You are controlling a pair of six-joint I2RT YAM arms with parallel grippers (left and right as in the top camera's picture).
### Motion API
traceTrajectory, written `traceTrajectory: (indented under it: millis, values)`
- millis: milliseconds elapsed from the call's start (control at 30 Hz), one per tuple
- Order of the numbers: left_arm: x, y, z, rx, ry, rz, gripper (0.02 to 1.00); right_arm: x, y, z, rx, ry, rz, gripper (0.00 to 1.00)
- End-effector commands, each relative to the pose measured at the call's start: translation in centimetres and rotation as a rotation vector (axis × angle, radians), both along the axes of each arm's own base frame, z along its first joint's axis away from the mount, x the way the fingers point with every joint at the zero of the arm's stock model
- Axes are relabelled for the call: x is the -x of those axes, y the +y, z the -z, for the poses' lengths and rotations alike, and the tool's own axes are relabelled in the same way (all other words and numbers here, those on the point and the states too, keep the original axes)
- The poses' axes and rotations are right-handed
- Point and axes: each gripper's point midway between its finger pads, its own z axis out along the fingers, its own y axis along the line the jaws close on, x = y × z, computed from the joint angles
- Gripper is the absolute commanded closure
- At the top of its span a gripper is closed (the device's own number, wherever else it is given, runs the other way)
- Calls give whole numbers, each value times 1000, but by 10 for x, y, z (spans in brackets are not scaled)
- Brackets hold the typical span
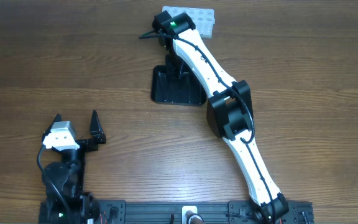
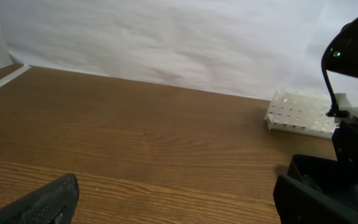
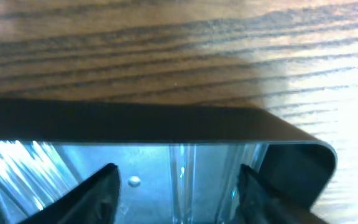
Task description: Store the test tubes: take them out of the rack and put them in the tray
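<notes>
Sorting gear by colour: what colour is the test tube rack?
The rack is white, seen best in the left wrist view.

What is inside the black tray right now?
A clear test tube lies in the tray, under the right gripper. The arm covers the rest.

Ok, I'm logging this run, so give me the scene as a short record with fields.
left tool: open, low near its own base, far from the tray
right tool: open, over the tray
tube: clear, inside the tray, between the right tool's fingers, which stand apart from it
rack: white, just beyond the tray
table: brown wood
</notes>
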Motion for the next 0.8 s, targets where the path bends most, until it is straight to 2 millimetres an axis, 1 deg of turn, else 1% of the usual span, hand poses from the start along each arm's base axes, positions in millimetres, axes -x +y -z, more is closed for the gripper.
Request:
traceTrajectory:
  millis: [33,67,100,167,233,267,300,367,433,567,633,800]
  values:
    - [0,-1,3,-13,7,10,20,3,6,-92,-77,-138,-106,318]
    - [0,-1,3,-13,7,10,20,6,6,-112,-91,-169,-126,292]
    - [0,-1,3,-13,7,10,23,8,3,-128,-96,-198,-139,266]
    - [0,-1,3,-13,7,10,20,10,-6,-161,-86,-272,-157,194]
    - [0,-1,3,-13,7,10,20,11,-20,-195,-50,-358,-180,106]
    - [0,-1,3,-13,7,10,18,11,-28,-210,-32,-398,-188,47]
    - [0,-1,3,-13,7,10,23,12,-35,-222,-14,-426,-196,16]
    - [0,-1,3,-13,7,10,20,15,-49,-244,19,-476,-213,9]
    - [0,-1,3,-13,7,10,20,21,-60,-260,30,-502,-218,9]
    - [0,-1,3,-13,7,10,20,41,-76,-286,24,-527,-210,9]
    - [0,-1,3,-13,7,10,20,56,-87,-298,33,-528,-205,9]
    - [0,-1,3,-13,7,10,23,86,-110,-325,34,-576,-186,7]
